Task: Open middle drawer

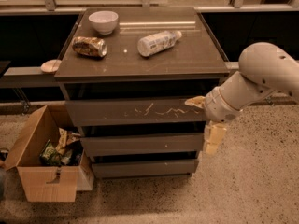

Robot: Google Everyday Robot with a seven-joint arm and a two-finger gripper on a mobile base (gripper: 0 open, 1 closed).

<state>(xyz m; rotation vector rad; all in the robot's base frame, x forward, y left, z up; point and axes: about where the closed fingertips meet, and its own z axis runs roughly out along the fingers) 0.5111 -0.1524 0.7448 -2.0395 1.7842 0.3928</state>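
The middle drawer [140,144] is a flat grey-brown front with a tiny white speck, shut, between two other fronts of the cabinet. My gripper [203,121] is at the cabinet's right front corner, open and empty. One finger [194,101] points left at the right end of the top drawer front. The other finger [213,139] hangs down beside the middle drawer's right end. I cannot tell whether either finger touches the cabinet.
The scratched top drawer front [135,111] and the bottom front [145,168] are shut. On the cabinet top [196,55] lie a white bowl [103,21], a drink can [89,46] and a plastic bottle [158,42]. An open cardboard box [43,171] stands on the floor at left.
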